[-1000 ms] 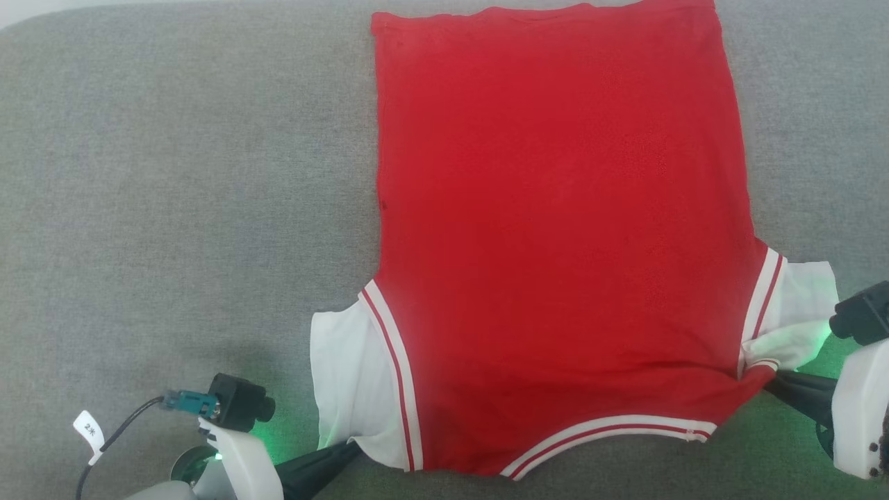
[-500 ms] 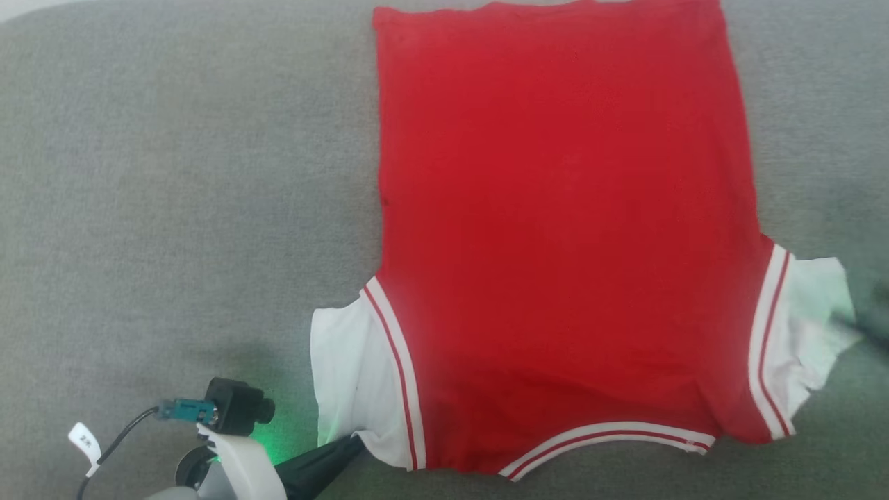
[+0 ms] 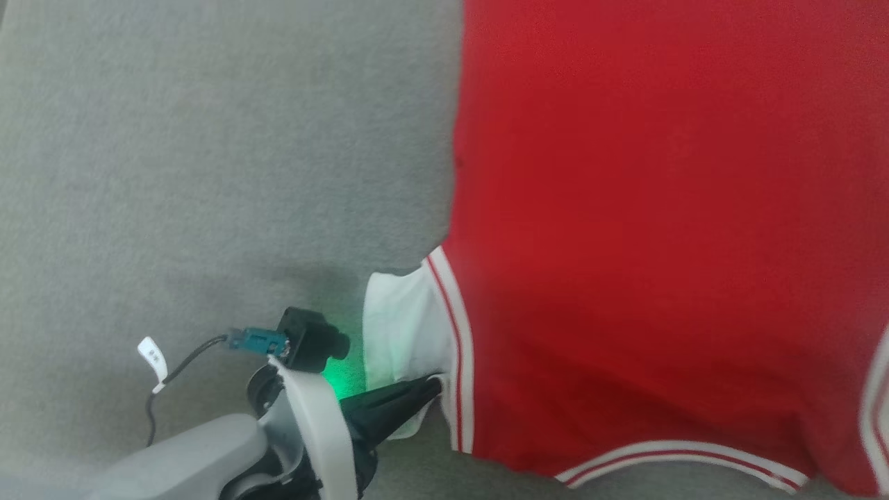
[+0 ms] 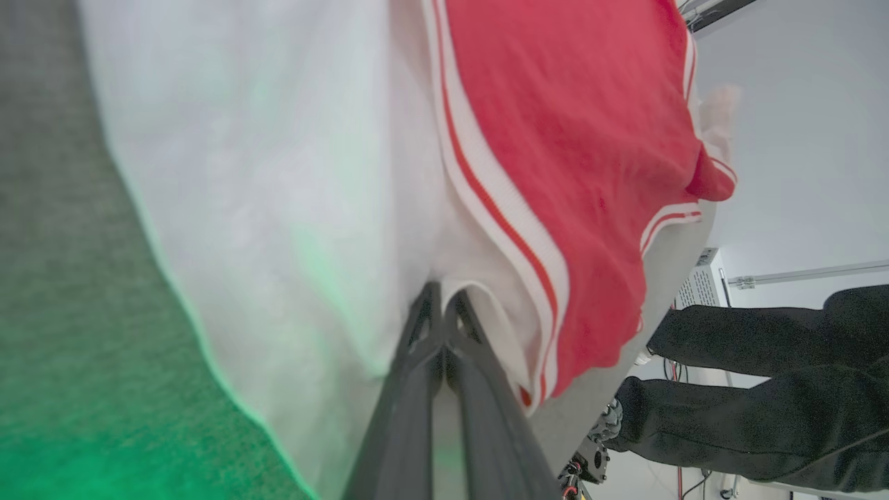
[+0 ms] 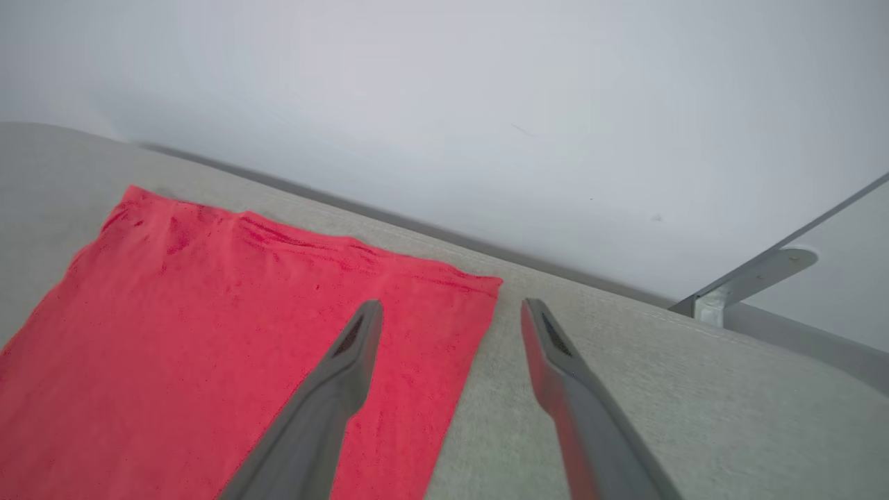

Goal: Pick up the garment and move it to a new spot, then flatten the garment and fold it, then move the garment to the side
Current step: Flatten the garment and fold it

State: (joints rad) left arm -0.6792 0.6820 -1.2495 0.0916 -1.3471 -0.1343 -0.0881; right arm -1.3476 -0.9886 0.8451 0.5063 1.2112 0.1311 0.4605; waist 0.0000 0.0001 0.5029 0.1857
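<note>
The garment (image 3: pixel 660 208), a red jersey lying plain side up with white sleeves and red-and-white striped trim, is spread flat on the grey padded surface. My left gripper (image 3: pixel 434 383) is at its near left corner, shut on the lower edge of the white sleeve (image 3: pixel 399 326). The left wrist view shows the gripper (image 4: pixel 439 300) with its fingers pressed together on a fold of the sleeve (image 4: pixel 278 173) beside the striped trim. In the right wrist view my right gripper (image 5: pixel 450 305) stands open and holds nothing, raised over the far edge of the garment (image 5: pixel 208 326).
Bare grey padded surface (image 3: pixel 173 173) stretches to the garment's left. A white wall (image 5: pixel 417 104) and a metal bracket (image 5: pixel 750 278) lie beyond its far edge. A person's dark-trousered legs (image 4: pixel 764 389) are past the near edge.
My right gripper opened, let go of the right sleeve and lifted out of the head view. The head camera shifted, so the garment now sits further right. The left gripper keeps its grip.
</note>
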